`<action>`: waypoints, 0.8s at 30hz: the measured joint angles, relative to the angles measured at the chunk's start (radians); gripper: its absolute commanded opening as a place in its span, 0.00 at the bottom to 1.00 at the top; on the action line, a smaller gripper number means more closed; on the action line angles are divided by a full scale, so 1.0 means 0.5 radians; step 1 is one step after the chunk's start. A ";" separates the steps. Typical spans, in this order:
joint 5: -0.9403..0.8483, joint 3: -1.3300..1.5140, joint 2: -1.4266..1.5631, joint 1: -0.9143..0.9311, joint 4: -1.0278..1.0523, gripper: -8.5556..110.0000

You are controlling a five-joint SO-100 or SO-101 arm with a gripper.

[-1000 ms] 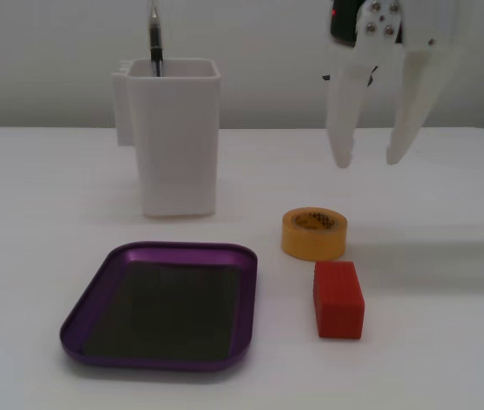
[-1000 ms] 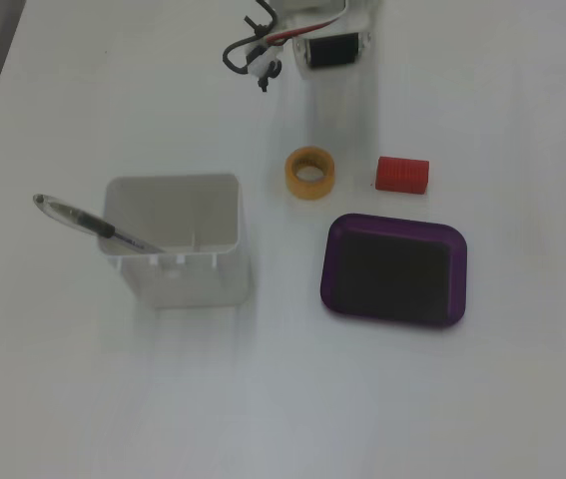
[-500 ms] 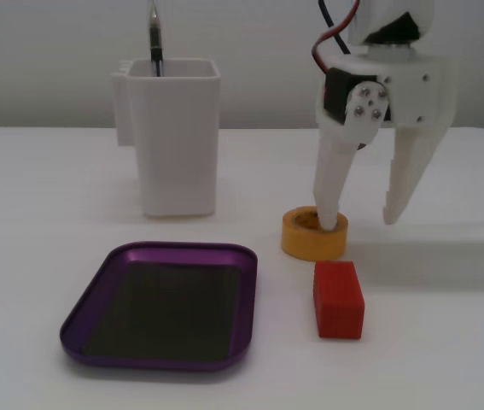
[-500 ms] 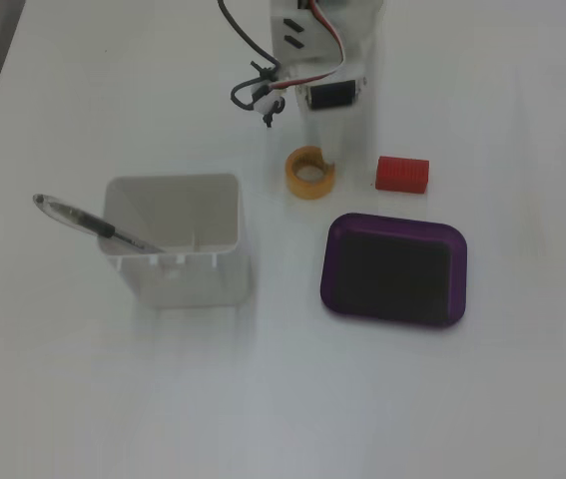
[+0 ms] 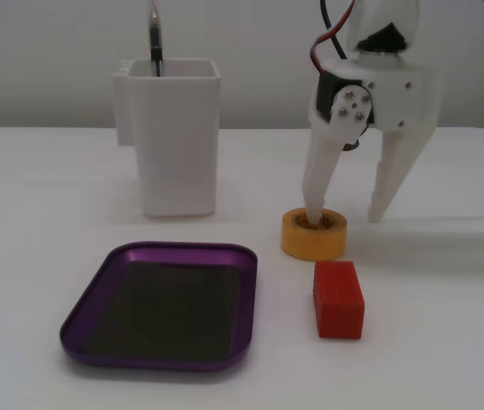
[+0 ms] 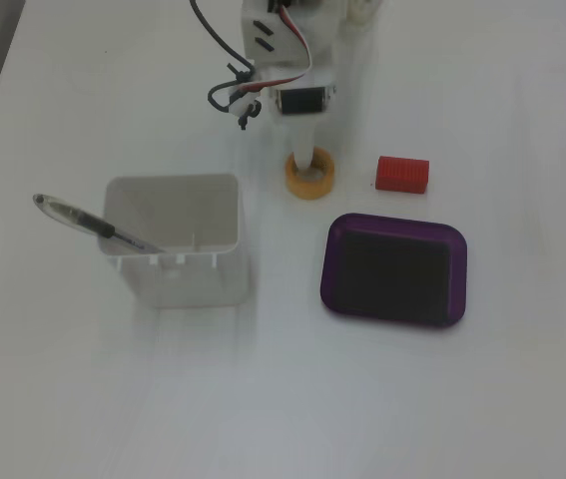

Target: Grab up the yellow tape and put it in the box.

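Gripper (image 5: 351, 218) spread over the yellow tape (image 5: 313, 235)

One finger (image 5: 317, 192) stands inside the roll's core, the other outside it; the tape sits on the table (image 5: 37, 222), beside the empty purple box (image 5: 163, 304) and a red block (image 5: 338, 299).

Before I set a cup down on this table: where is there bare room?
Bare table lies in front of the white container and purple tray in the top-down fixed view. It is crowded where the open gripper straddles the yellow tape, beside the red block.
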 measured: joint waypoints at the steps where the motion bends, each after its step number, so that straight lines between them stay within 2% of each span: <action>1: 0.000 0.009 0.000 0.000 0.006 0.22; 7: 0.000 0.117 0.000 -0.003 -0.071 0.22; 14: 0.000 0.132 0.000 -0.003 -0.077 0.06; 20: 0.000 0.132 0.000 -0.046 -0.067 0.07; 24: 0.012 0.101 0.095 -0.150 0.080 0.07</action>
